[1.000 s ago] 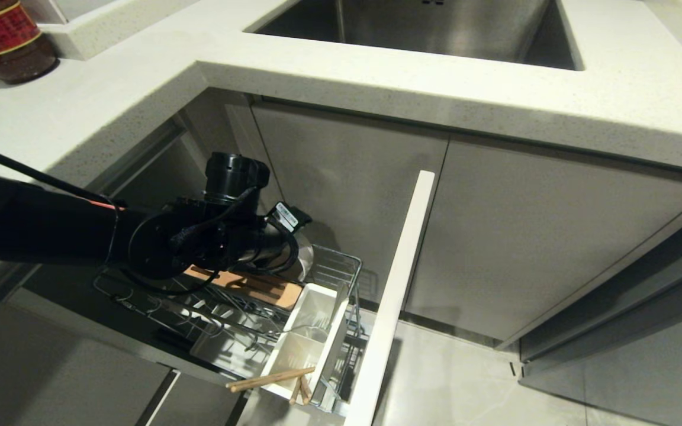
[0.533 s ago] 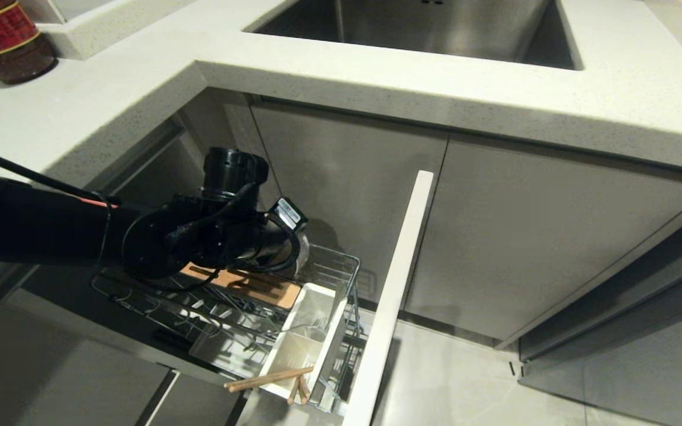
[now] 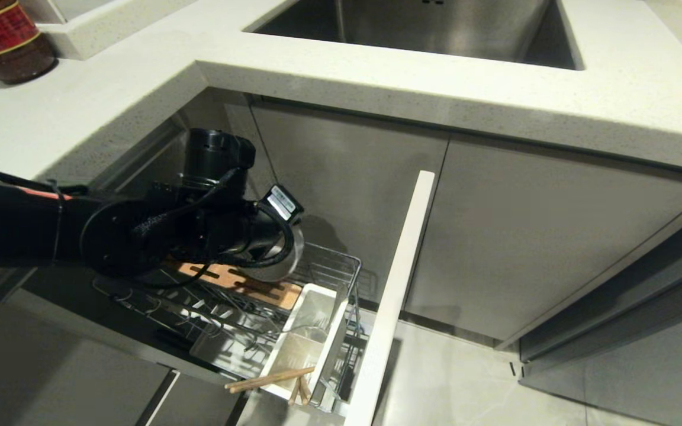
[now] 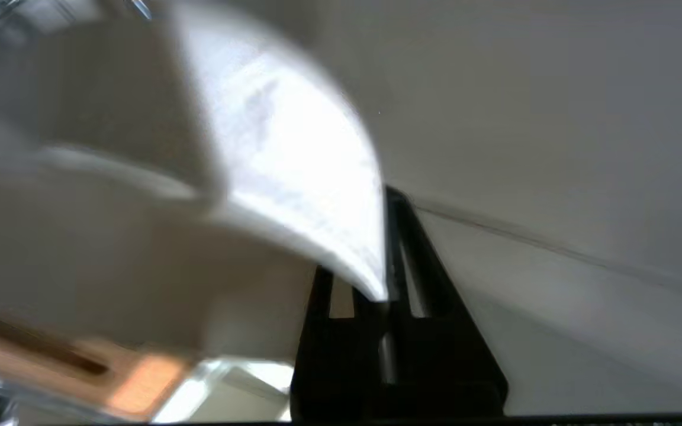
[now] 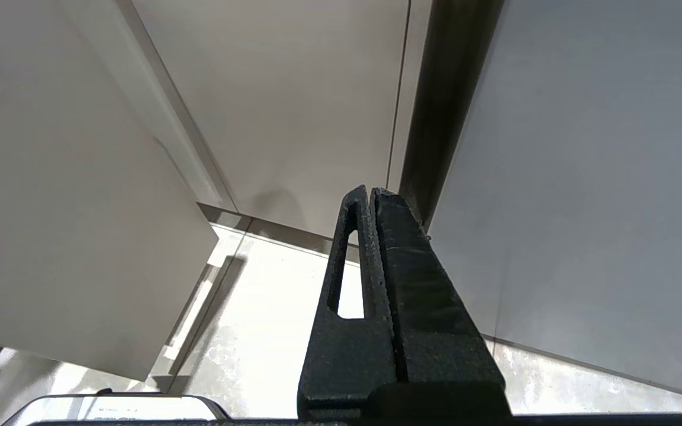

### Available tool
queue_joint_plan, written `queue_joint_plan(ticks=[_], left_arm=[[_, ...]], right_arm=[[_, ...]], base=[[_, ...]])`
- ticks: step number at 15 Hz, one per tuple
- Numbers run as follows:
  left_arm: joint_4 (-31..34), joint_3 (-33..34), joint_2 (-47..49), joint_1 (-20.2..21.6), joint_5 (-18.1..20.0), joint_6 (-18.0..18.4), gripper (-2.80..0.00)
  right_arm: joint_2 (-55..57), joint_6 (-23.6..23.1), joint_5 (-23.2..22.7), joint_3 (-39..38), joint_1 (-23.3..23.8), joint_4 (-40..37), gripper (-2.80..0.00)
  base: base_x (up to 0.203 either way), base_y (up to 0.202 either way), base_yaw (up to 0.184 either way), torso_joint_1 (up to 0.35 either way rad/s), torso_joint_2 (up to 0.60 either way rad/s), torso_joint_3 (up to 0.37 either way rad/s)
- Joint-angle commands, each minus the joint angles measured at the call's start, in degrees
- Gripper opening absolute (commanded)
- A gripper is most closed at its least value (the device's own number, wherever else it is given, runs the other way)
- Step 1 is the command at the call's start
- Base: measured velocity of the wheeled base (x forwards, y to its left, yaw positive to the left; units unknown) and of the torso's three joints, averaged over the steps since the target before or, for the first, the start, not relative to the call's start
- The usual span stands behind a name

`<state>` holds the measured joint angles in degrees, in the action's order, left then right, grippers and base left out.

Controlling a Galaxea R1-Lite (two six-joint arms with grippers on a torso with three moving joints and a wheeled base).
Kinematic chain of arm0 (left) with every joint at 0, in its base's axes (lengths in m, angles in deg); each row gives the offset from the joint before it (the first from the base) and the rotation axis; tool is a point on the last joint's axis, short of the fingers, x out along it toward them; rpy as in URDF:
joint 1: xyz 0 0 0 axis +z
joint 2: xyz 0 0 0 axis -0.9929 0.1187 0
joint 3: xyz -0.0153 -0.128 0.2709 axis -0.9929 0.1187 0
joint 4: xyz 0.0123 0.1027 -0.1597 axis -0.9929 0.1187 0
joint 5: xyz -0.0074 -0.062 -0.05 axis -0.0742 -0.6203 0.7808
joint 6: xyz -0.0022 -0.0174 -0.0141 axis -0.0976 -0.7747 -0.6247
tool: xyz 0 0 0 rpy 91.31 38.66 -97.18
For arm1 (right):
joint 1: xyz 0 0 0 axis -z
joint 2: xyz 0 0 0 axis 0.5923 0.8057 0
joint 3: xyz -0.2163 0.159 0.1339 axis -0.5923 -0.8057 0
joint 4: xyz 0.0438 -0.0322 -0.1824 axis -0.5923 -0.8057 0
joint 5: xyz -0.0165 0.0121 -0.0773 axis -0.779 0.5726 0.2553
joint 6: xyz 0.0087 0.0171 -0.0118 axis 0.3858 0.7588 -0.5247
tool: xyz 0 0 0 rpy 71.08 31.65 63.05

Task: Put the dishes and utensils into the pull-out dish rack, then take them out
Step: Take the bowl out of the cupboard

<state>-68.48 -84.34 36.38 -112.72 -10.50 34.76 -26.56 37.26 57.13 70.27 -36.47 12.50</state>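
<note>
Item: left gripper (image 4: 385, 278). We find its black fingers pinched on the rim of the off-white bowl (image 4: 293, 171); from the wrist camera the bowl's wall curves away from the fingertips, with the rim edge running down between them. From the head camera the gripper itself is hidden behind the arm's wrist, and only a crescent of the bowl (image 3: 285, 263) shows below it.

Item: bowl's place. It hangs on edge over the far end of the pull-out dish rack (image 3: 350, 269), above the slotted wooden strip (image 3: 240, 284). We judge it clear of the wires, though the wrist hides the underside. No long axis to note: the bowl is round, so what matters is that it is carried rim-up and tilted.

Item: governing relation. The rack is pulled out clear of the countertop, with open space above the arm. In our judgement an unloading move can bring the bowl straight up, as no counter is above it.

Item: remaining contents. Chopsticks (image 3: 270, 378) lie across the near end of the white cutlery caddy (image 3: 311, 337), jutting past its edge. We see no plate or fork clearly.

Item: right gripper (image 5: 370, 204). Fingers pressed together, empty, parked low by the cabinet doors, well apart from the rack. The left arm is plainly the nearer.
</note>
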Motion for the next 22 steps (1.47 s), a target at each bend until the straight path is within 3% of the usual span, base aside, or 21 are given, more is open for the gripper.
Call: queue_joint_plan(ticks=[1, 4, 9, 12, 14, 17, 22], left_arm=[[-0.51, -0.29, -5.52, -0.93, -0.03, -0.28, -2.80], [0.03, -1.08, -12.49, -2.71, -0.33, -0.13, -2.80], [9.01, -6.71, -28.48, -9.06, -0.66, 0.13, -2.80], [14.59, -13.60, -37.05, -8.56, -1.38, 4.46, -2.80], [18.15, -17.78, -39.76, -2.96, -1.80, 9.34, -2.80], [26.20, -24.02, -41.25, 10.37, -2.02, 17.65, -2.80], [48.01, -33.65, -39.56, 33.56, -2.12, 30.13, -2.80]], right_arm=[[0.05, 0.01, 0.00, -1.58, -0.03, 0.07, -2.80], [0.05, 0.01, 0.00, -1.51, -0.03, 0.07, -2.80], [0.05, 0.01, 0.00, -1.50, -0.03, 0.07, -2.80], [0.05, 0.01, 0.00, -1.57, -0.03, 0.07, -2.80], [0.05, -0.01, 0.00, -1.49, -0.03, 0.07, -2.80], [0.05, -0.01, 0.00, -1.50, -0.03, 0.07, -2.80], [0.05, -0.01, 0.00, -1.49, -0.03, 0.07, -2.80]], base=[[0.000, 0.000, 0.000, 0.000, 0.00, 0.000], [0.000, 0.000, 0.000, 0.000, 0.00, 0.000], [0.000, 0.000, 0.000, 0.000, 0.00, 0.000], [0.000, 0.000, 0.000, 0.000, 0.00, 0.000], [0.000, 0.000, 0.000, 0.000, 0.00, 0.000], [0.000, 0.000, 0.000, 0.000, 0.00, 0.000], [0.000, 0.000, 0.000, 0.000, 0.00, 0.000]])
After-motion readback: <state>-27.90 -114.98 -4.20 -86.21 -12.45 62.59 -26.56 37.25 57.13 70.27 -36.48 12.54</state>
